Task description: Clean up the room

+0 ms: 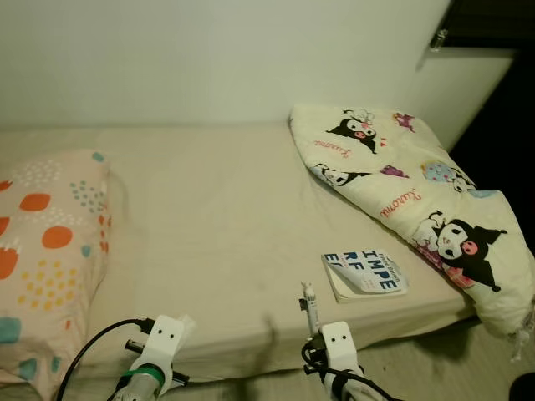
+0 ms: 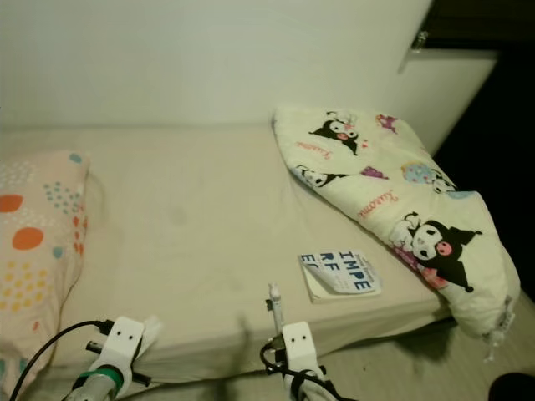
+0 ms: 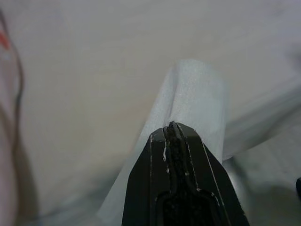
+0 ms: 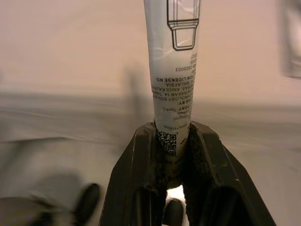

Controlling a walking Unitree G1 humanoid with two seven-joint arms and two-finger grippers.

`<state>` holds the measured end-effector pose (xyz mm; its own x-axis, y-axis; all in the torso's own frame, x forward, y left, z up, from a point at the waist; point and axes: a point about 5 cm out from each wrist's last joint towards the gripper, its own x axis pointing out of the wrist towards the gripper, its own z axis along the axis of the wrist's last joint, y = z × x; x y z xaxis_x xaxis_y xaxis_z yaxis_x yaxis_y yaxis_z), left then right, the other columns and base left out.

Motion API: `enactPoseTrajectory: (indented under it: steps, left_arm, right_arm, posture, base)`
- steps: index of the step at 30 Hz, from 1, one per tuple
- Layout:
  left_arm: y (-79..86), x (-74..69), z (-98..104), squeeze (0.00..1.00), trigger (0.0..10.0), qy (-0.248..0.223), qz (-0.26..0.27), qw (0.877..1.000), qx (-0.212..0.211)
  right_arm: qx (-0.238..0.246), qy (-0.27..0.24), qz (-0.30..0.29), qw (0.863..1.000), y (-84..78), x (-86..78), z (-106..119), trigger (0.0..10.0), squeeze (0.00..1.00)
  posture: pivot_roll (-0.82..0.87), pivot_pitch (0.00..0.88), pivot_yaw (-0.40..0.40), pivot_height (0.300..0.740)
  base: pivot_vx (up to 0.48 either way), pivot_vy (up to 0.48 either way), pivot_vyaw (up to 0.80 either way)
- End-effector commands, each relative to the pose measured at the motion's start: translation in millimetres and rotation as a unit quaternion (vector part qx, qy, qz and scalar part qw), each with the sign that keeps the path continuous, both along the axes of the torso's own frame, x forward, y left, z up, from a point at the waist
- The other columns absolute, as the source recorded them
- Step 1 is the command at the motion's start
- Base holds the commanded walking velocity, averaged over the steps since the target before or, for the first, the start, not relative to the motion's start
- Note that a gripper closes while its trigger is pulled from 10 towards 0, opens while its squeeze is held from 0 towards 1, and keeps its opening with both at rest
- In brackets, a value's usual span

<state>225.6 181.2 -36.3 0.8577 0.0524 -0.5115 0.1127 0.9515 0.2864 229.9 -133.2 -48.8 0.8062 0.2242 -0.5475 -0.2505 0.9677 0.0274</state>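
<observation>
Right hand (image 4: 171, 141) clenched on tube (image 4: 172, 70), left hand (image 3: 173, 129) pinching tissue (image 3: 188, 94), both near bed (image 1: 217, 225) edge; carry level, keep grips firm.

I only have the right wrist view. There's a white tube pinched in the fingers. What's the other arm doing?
Observer: The left gripper is shut on a piece of white tissue, low at the near edge of the bed.
Operator: What's on the bed near my tube?
Observer: A booklet lies flat on the sheet, ahead and to the right of the tube held by the right gripper.
Operator: Anything bigger?
Observer: A cartoon-print quilt is bunched along the right side, and a spotted pillow lies at the left.
</observation>
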Motion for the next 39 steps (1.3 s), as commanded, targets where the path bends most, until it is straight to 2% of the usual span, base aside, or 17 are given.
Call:
enactPoseTrajectory:
  steps: [1,22,39]
  left_arm:
    - [-3.2,-2.7,-2.7,0.0,10.0,0.002,-0.005,1.0,0.0]
    - [-6.9,0.5,-2.9,0.0,10.0,-0.007,-0.028,0.999,0.016]
    - [-8.8,1.6,-2.8,0.0,10.0,-0.011,-0.042,0.999,0.015]
  right_arm:
    - [-0.007,0.006,-0.004,1.0,-5.5,-3.4,-2.6,10.0,0.0]
    - [-0.008,0.008,-0.006,1.0,-4.4,-4.8,-4.0,10.0,0.0]
    - [-0.009,0.009,-0.008,1.0,-4.1,-5.4,-4.5,10.0,0.0]
  posture:
    - [0.12,0.0,-0.03,0.74]
    - [0.11,0.003,-0.021,0.74]
    - [0.11,0.005,-0.018,0.74]
  base:
    - [0.0,0.334,0.0]
    - [0.0,0.029,0.0]
    - [-0.324,0.0,0.0]
